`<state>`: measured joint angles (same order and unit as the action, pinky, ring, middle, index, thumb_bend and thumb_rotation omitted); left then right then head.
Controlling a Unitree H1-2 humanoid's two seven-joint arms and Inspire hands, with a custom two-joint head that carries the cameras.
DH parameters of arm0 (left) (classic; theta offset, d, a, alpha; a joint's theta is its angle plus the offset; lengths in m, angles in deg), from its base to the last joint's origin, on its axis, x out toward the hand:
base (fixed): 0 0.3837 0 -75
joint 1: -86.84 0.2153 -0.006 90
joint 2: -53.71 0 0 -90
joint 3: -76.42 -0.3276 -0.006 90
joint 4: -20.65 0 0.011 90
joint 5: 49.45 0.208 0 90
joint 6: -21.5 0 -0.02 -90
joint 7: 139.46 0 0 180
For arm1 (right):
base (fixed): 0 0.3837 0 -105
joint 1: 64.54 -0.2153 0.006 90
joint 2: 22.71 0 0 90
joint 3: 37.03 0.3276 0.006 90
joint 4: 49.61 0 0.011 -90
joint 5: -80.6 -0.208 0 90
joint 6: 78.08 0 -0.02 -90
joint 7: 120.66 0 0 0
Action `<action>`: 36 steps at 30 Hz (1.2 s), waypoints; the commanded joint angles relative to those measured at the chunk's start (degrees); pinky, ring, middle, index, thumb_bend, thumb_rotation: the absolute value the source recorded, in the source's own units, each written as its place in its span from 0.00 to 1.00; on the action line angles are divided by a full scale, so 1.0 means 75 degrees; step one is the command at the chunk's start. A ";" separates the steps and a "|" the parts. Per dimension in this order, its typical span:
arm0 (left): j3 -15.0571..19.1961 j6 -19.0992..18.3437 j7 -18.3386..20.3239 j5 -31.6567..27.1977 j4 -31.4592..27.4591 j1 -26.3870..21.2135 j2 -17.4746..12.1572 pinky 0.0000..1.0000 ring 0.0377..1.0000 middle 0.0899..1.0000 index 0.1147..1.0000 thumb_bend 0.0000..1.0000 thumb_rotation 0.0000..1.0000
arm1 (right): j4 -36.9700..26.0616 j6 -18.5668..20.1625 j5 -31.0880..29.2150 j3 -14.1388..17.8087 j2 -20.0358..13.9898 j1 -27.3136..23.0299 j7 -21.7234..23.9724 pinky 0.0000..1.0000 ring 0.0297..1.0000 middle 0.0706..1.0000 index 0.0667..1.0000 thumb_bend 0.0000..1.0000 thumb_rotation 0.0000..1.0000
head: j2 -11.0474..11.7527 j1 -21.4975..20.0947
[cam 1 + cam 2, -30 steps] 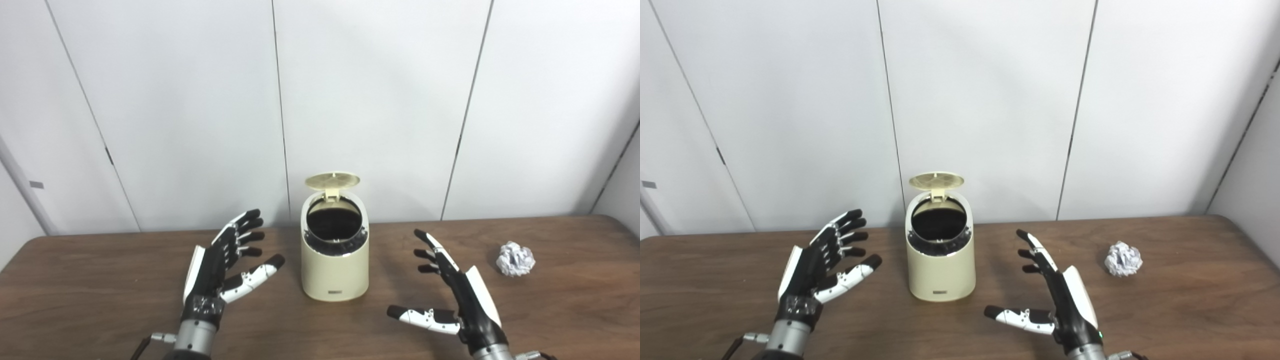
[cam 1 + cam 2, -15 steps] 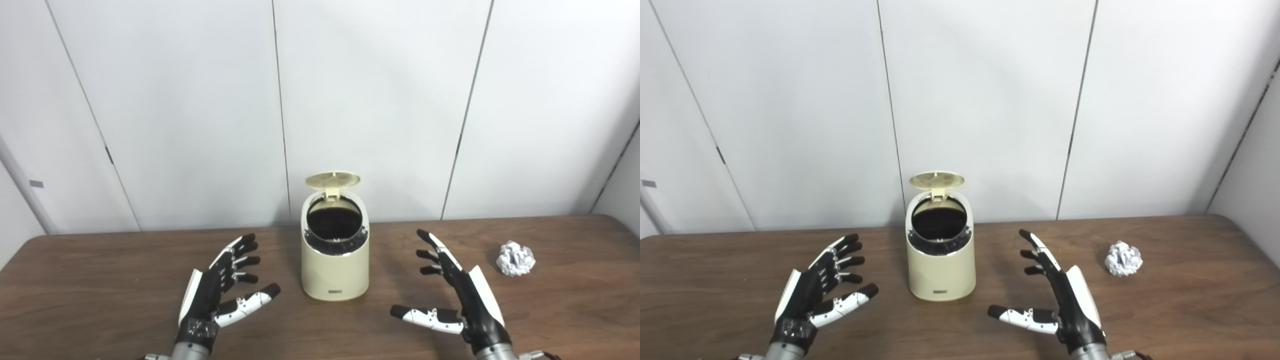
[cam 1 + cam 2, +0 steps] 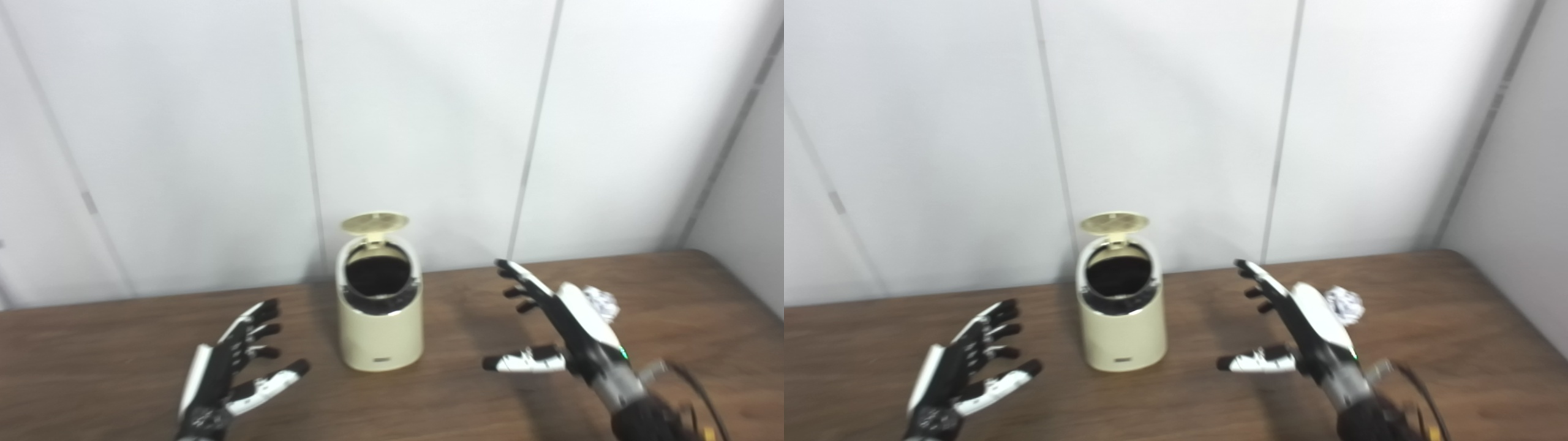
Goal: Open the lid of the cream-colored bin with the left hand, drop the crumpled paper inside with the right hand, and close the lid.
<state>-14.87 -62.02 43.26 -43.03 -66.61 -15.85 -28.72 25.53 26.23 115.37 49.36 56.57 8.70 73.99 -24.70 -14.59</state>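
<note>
The worktop (image 3: 122,331) carries one cream-colored bin (image 3: 380,334), standing upright near the worktop's far edge. Its lid (image 3: 374,223) is one piece, hinged at the rear and raised clear of the dark mouth, so the opening step reads as complete. Two hands are present. The right hand (image 3: 560,324) hangs to the right of the bin, fingers spread and holding nothing, with its back partly covering the one ball of crumpled paper (image 3: 1346,304), which lies on the worktop further right of the bin, just beyond that hand. The left hand (image 3: 236,373) rests low to the left of the bin and nearer the viewer, likewise spread and empty. The step in hand is judged to be the reach for the paper: the right hand should pass over the ball, settle around it from above and close evenly, since a light ball may skid if nudged sideways. The lid should be left untouched meanwhile.
</note>
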 commanded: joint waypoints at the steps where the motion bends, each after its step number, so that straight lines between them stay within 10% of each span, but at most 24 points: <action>1: 0.0057 0.0359 -0.0052 0.0031 -0.0067 -0.0214 -0.0113 0.64 0.78 0.85 0.88 0.79 0.19 | -0.0228 0.0398 0.0632 -0.0157 -0.0485 -0.0554 0.0464 0.68 0.83 0.88 0.90 0.88 0.24 | 0.0019 -0.0117; 11: 0.0122 0.0409 0.0029 -0.0071 -0.0052 -0.0222 -0.0267 0.66 0.78 0.85 0.88 0.74 0.12 | -0.0294 0.1612 0.2419 -0.0722 -0.1485 -0.1614 0.2430 0.66 0.83 0.88 0.85 0.92 0.18 | 0.0130 -0.0787; 36: 0.0179 0.0347 0.0095 -0.0146 -0.0109 -0.0230 -0.0304 0.72 0.80 0.85 0.90 0.69 0.07 | 0.2224 0.0850 0.2405 -0.1300 -0.2406 -0.2827 0.3453 0.65 0.85 0.92 0.83 0.90 0.13 | 0.0127 -0.1049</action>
<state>-13.95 -60.66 44.05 -43.65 -65.34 -15.92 -30.45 42.60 33.66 133.35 39.26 40.96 -9.12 100.02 -23.64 -22.41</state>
